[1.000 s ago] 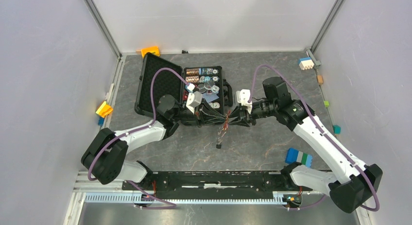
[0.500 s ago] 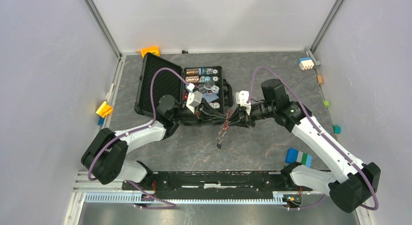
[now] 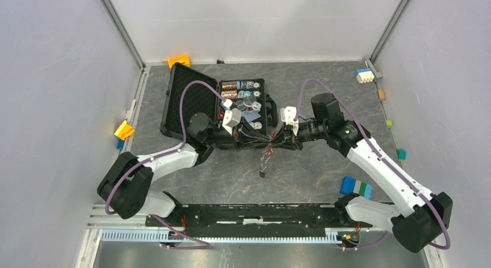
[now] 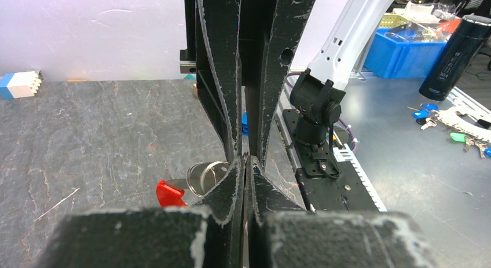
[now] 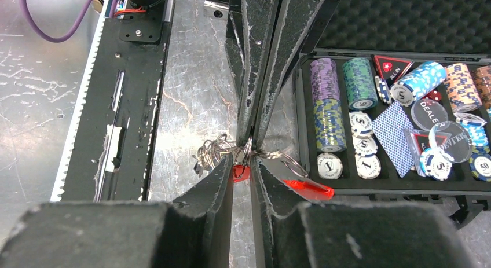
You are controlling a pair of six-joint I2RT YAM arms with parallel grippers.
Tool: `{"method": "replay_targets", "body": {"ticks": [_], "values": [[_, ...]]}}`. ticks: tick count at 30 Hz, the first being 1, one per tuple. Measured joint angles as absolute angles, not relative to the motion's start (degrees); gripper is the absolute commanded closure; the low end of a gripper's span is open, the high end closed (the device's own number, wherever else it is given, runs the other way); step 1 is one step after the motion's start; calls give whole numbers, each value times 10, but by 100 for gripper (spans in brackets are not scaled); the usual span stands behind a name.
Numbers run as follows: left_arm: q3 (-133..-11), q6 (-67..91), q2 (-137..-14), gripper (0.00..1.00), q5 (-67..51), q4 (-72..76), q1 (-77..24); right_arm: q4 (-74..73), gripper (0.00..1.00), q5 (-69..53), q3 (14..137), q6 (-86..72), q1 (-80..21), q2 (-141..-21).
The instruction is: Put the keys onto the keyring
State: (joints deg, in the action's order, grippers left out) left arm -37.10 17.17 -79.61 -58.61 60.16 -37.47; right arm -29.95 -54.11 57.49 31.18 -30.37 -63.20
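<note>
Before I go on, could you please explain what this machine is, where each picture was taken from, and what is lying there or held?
These are two robot arms bolted to a table, each ending in a two-finger gripper. The wide picture looks down from above and behind; the other two come from cameras on each wrist, so the black wedges are fingers. On the table lie an open case of poker chips and some coloured blocks. The left gripper is shut on the keyring, whose chain hangs down; the right gripper, still slightly open, is closing at the keyring, with the red key hanging beyond its fingers.
</note>
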Motion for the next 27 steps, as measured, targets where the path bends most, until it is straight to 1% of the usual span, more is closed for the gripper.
{"method": "replay_targets", "body": {"ticks": [10,15,20,27], "values": [[-371,172,-796,98,-586,602,-375,-294,83,-543,573,306,-303,-637],[-371,172,-796,98,-586,601,-375,-291,90,-544,573,300,-303,-638],[-371,172,-796,98,-586,601,-375,-290,100,-545,573,296,-303,-638],[-371,171,-796,98,-586,600,-375,-288,100,-543,572,294,-303,-639]]}}
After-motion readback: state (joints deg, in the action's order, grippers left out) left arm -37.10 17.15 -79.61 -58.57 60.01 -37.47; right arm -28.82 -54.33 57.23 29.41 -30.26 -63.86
